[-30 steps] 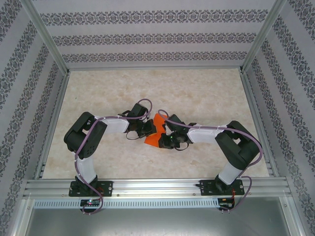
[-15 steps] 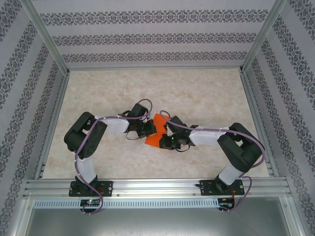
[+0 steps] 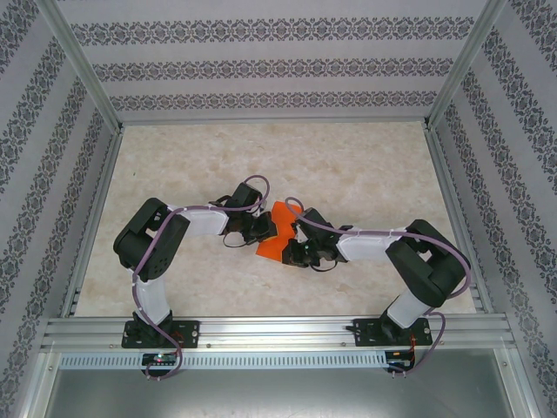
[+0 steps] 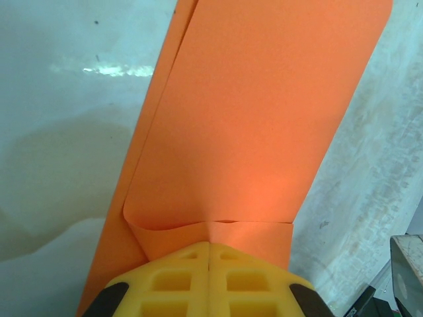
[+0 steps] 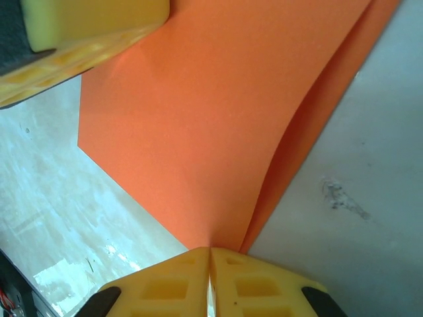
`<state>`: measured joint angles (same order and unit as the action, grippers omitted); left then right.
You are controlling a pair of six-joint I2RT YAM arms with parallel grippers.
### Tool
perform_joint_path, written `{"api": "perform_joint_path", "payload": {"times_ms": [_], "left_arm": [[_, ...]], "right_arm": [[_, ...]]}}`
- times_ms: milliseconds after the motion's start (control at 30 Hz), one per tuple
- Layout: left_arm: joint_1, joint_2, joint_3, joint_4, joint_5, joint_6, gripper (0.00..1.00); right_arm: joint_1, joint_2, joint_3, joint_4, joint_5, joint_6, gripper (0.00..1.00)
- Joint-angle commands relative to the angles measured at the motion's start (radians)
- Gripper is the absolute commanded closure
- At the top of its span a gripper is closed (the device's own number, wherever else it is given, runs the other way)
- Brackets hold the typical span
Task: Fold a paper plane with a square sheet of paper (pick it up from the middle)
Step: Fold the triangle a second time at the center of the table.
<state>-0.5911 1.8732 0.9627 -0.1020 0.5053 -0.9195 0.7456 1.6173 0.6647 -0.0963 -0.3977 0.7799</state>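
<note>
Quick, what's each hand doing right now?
Left hand: closed, pinching the orange paper.
Right hand: nearly closed on the same paper.

No text, label, brand, number or sign can be read. The plain bright orange folded sheet of paper (image 4: 251,119) carries no print, and the grey-and-white patterned wall covering (image 3: 261,70) bears only bands of ornament, not letters.
</note>
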Motion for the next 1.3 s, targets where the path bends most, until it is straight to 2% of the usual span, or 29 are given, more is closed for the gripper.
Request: {"api": "perform_joint_path", "payload": {"times_ms": [0,233,500,600,733,1033,1267], "left_arm": [[-0.001,0.045,0.001,-0.070,-0.045,0.025,0.99],[-0.001,0.044,0.002,-0.064,-0.042,0.019,0.99],[0.000,0.047,0.005,-0.061,-0.037,0.019,0.99],[0.000,0.047,0.006,-0.066,-0.037,0.022,0.99],[0.000,0.046,0.009,-0.068,-0.039,0.025,0.99],[-0.001,0.043,-0.004,-0.069,-0.046,0.019,0.99],[0.000,0.044,0.003,-0.071,-0.045,0.020,0.99]], "right_arm": [[0.012,-0.016,-0.033,-0.093,-0.002,0.016,0.89],[0.017,-0.131,0.032,-0.014,0.014,0.050,0.88],[0.017,0.054,0.138,0.026,0.024,0.037,0.88],[0.009,0.111,0.137,0.065,0.032,0.046,0.88],[0.011,0.176,0.112,0.018,0.042,0.031,0.88],[0.009,0.027,0.072,-0.017,0.006,0.027,0.87],[0.009,0.110,-0.022,0.039,-0.013,0.053,0.87]]}}
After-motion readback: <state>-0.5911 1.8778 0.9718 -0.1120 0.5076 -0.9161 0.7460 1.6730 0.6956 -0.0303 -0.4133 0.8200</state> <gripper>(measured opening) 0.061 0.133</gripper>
